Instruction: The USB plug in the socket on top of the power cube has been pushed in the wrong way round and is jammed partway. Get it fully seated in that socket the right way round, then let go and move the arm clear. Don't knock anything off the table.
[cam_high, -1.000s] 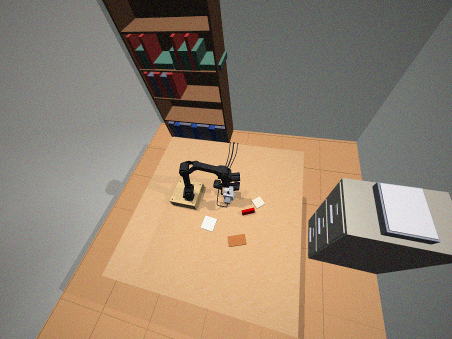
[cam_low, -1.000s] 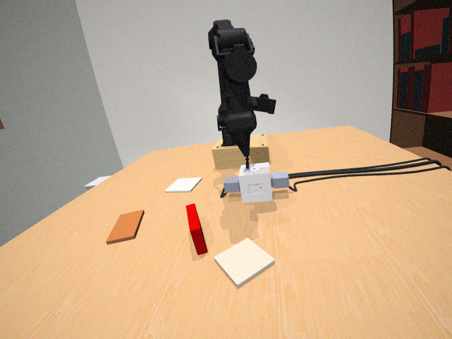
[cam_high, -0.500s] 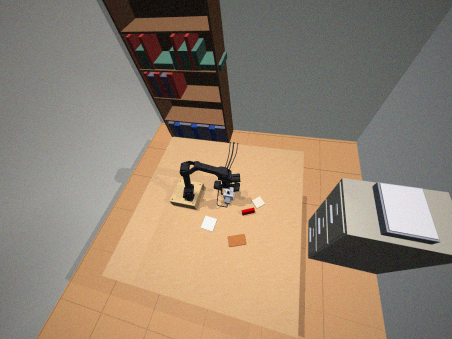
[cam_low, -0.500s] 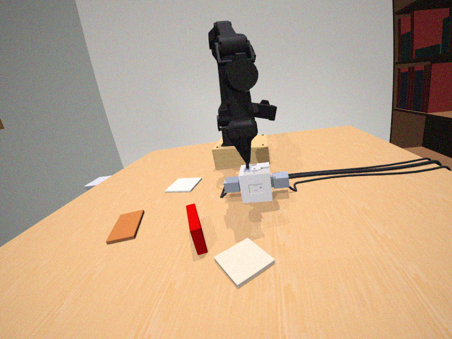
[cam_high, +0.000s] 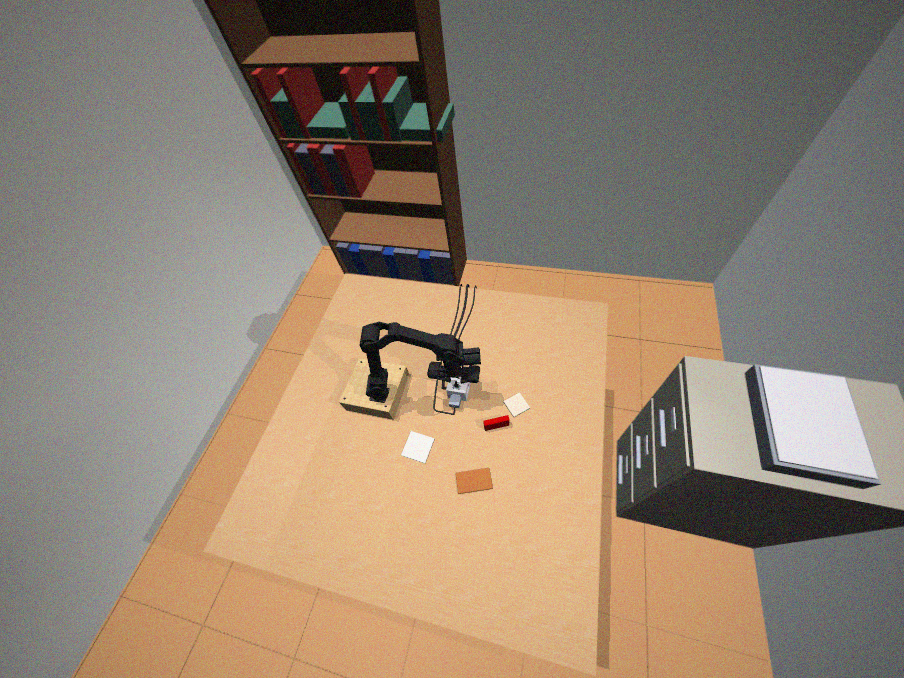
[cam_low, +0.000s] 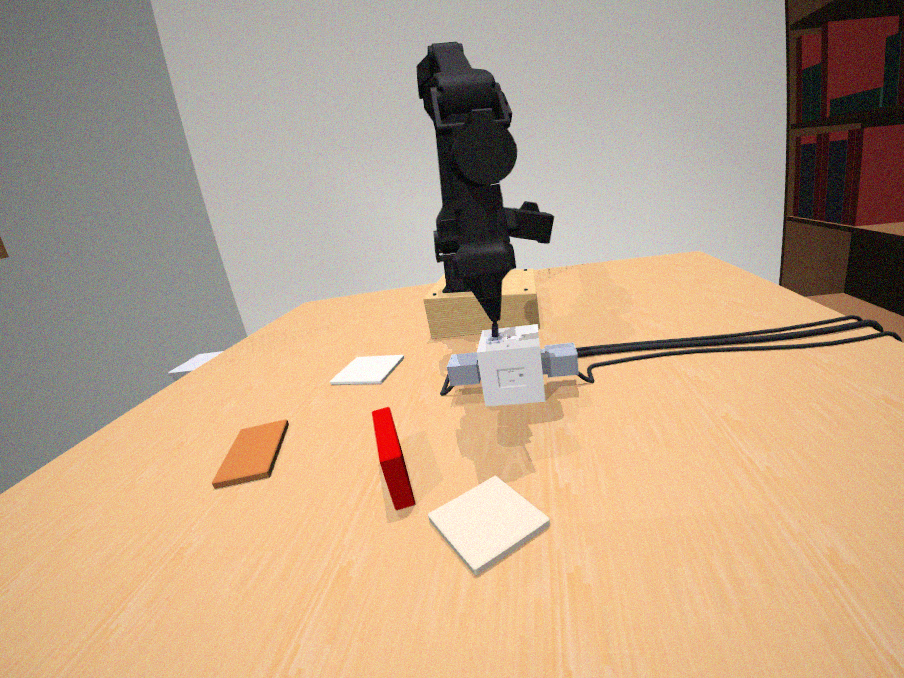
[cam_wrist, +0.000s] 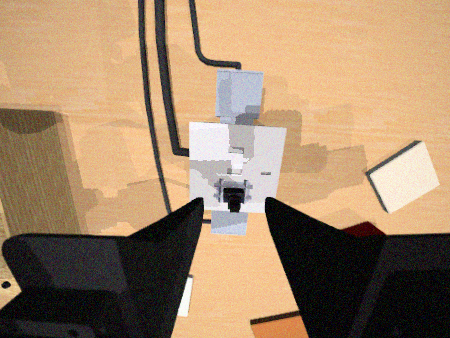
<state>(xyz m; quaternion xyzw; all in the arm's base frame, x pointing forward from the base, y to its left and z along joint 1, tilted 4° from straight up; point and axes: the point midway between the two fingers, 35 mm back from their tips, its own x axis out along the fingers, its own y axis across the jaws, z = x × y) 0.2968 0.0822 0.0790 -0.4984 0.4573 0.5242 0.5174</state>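
Observation:
The white power cube (cam_high: 458, 390) (cam_low: 512, 373) (cam_wrist: 272, 150) stands on the table. The small black USB plug (cam_low: 495, 329) (cam_wrist: 233, 196) stands upright in the socket on its top, with its body above the surface. Which way round it sits cannot be told. My gripper (cam_low: 495, 319) (cam_wrist: 234, 203) points straight down over the cube. Its fingers are partly open, one on each side of the plug in the wrist view, with gaps on both sides and nothing held. In the exterior view the near finger hides the plug's upper part.
Pale blue plugs (cam_low: 463, 370) (cam_low: 560, 360) (cam_wrist: 239, 94) with black cables stick out from the cube's sides. A red block (cam_high: 496, 423) (cam_low: 392, 458), a cream tile (cam_high: 516, 404) (cam_low: 489, 524), a white tile (cam_high: 418, 446) (cam_low: 367, 370) and an orange tile (cam_high: 473, 480) (cam_low: 251, 452) lie around.

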